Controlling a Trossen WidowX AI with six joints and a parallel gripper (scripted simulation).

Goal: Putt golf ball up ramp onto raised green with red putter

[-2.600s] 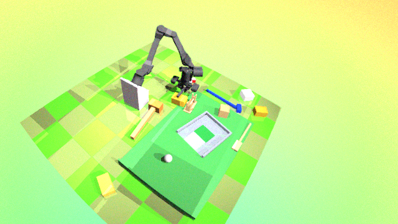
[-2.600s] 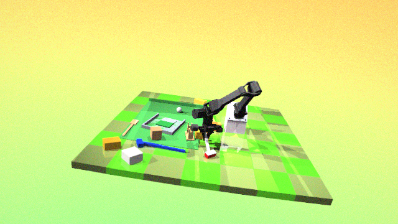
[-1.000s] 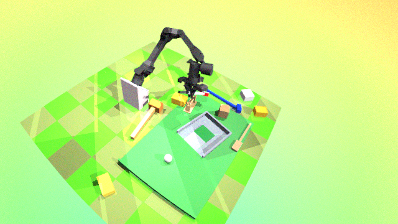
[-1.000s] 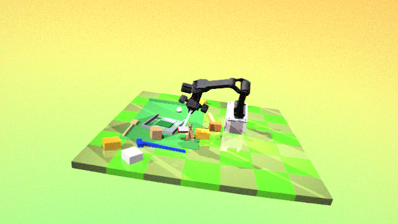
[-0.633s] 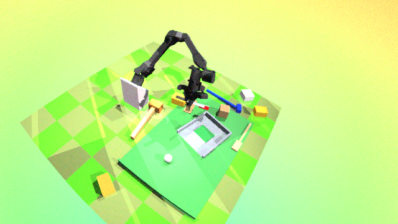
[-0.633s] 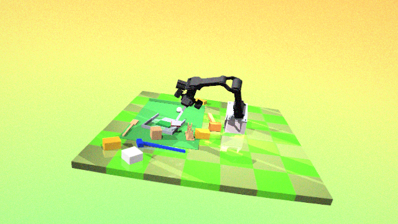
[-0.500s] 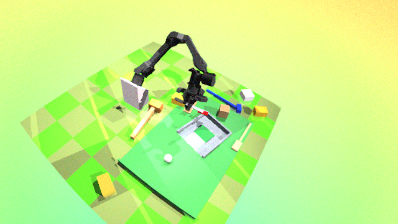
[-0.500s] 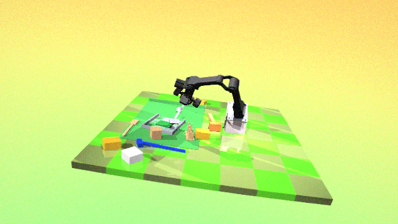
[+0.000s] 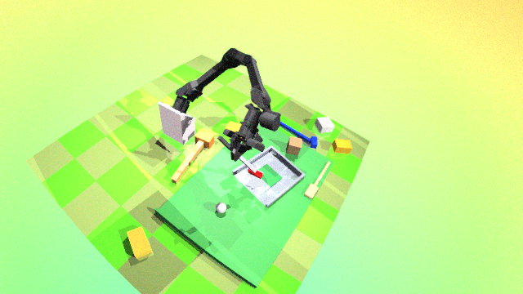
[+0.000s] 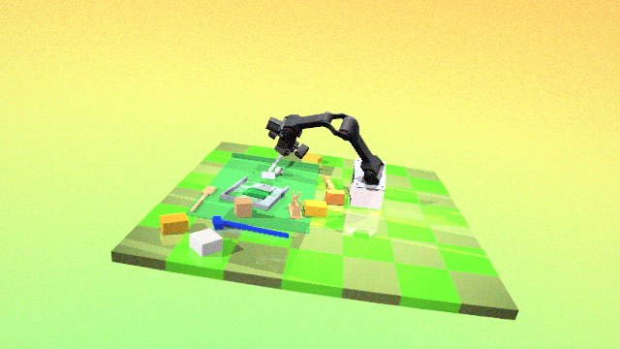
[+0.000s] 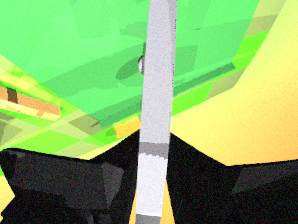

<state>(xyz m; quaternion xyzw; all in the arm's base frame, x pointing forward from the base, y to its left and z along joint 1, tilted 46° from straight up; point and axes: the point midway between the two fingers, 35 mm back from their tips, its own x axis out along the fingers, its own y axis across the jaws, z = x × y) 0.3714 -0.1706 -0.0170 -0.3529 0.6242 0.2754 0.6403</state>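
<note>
My gripper (image 9: 241,150) (image 10: 286,149) (image 11: 152,135) is shut on the red putter's white shaft (image 9: 248,163) (image 10: 277,164) (image 11: 157,90). The putter hangs down from the fingers, and its red head (image 9: 256,173) shows over the near-left part of the grey-framed raised green (image 9: 288,163) (image 10: 232,188). The white golf ball (image 9: 221,207) (image 10: 279,171) lies on the green mat (image 9: 245,241) (image 10: 223,179), in front of the raised green and apart from the putter head.
A blue putter (image 9: 300,135) (image 10: 252,228), a wooden mallet (image 9: 189,157), a wooden paddle (image 9: 318,181) (image 10: 202,198), a brown cube (image 9: 294,145) (image 10: 242,206), orange blocks (image 9: 139,242) (image 9: 342,145) (image 10: 173,223) and a white block (image 9: 324,124) (image 10: 205,241) lie around the mat.
</note>
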